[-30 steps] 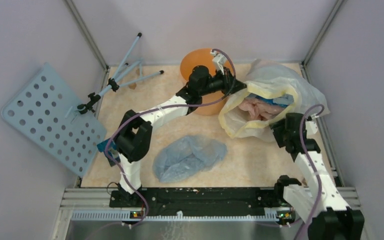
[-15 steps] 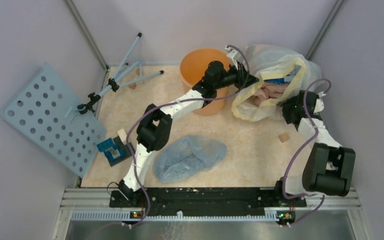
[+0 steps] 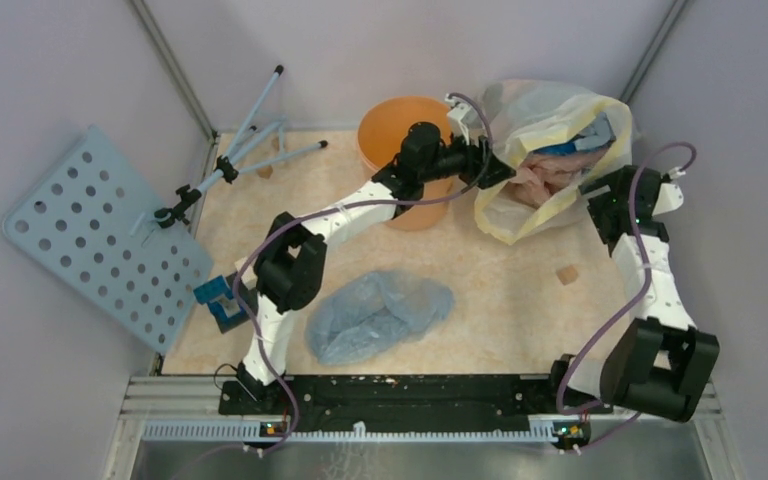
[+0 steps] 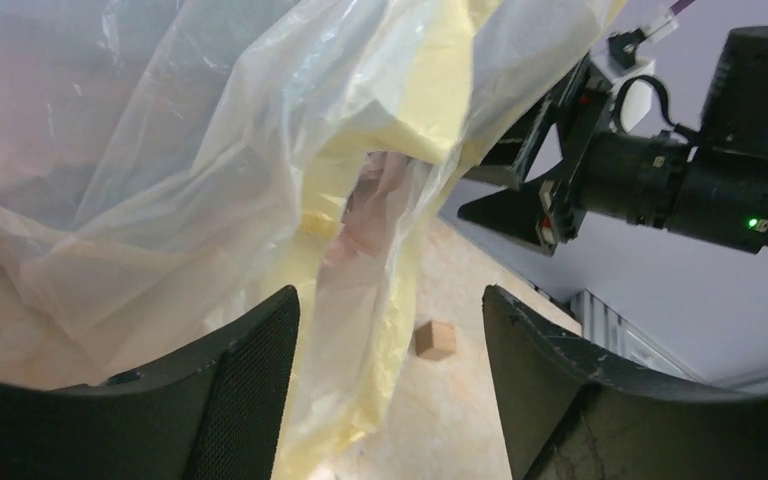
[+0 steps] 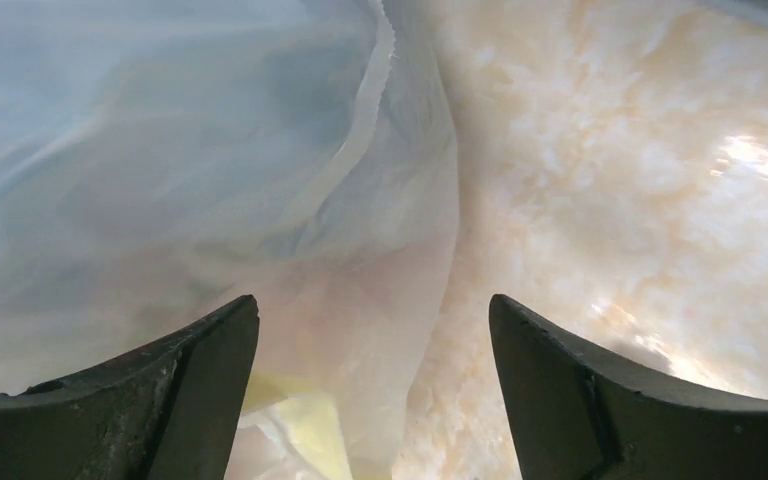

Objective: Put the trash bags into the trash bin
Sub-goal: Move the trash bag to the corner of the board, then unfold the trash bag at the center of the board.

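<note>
Since 1 second ago the big clear plastic bag with yellow edges (image 3: 545, 115) has gone from lying low beside the right arm to standing higher and farther back, near the far right corner. A small wooden cube (image 3: 566, 273) that it covered now sits bare on the speckled beige table (image 3: 500, 300). The left gripper (image 4: 390, 298) has opened at the clear bag's left edge, where it already was. The right arm has stretched farther toward the bag's right side.

The left arm reaches long and diagonal across the table, its forearm passing over the round orange plastic bucket. Its jaws stand wide apart, and yellow-edged film hangs loose between them, not pinched. The right arm has its elbow close to the base and its wrist turned toward the bag. The right gripper (image 5: 372, 300) is likewise spread wide, with film lying in the gap and nothing clamped.

The crinkly, translucent grey-blue plastic trash bag (image 3: 380, 312) lies where it was, a crumpled low heap on the table near the front. It is well apart from the bucket and from both grippers.
</note>
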Controlling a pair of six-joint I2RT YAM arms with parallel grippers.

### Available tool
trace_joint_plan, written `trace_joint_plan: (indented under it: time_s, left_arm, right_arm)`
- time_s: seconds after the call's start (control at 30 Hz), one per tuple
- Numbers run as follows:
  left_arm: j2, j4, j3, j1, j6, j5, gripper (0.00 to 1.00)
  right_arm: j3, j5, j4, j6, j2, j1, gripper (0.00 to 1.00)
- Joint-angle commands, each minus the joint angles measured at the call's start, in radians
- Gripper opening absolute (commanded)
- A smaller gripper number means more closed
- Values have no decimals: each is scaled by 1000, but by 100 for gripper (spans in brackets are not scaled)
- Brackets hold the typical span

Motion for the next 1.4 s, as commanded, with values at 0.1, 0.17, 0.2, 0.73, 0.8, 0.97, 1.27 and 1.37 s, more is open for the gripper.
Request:
trace_joint_plan:
  time_s: [0.1,0.17,0.2,0.73,0.8,0.97,1.27,1.37]
  left_arm:
    - [-316,-37,-175,-5,80,6,79]
    - [-372,-45,-223,-6,83,4,79]
    - [-396,-53,-242,-6,82,7,79]
    - [-912,-478,-699,-10,255,-120,80]
    - [-995,-513,-795,-10,246,-137,80]
    - [-1187,-617,-960,-8,197,-203,80]
    - [-1412,-688,-1132,-8,119,-242,80]
    - [-1426,-696,-1160,-8,108,-235,81]
  right_arm:
    - [38,231,-245,-60,-294,-12,86]
    - [49,263,-281,-90,-353,-11,86]
    - [57,267,-297,-102,-383,-11,86]
    - [-37,-553,-291,-455,-757,-11,79]
    - [-38,-603,-353,-483,-773,1,77]
    - [-126,-711,-377,-470,-832,66,73]
    - [-325,-752,-326,-462,-844,149,71]
    - [-340,-747,-300,-466,-804,181,71]
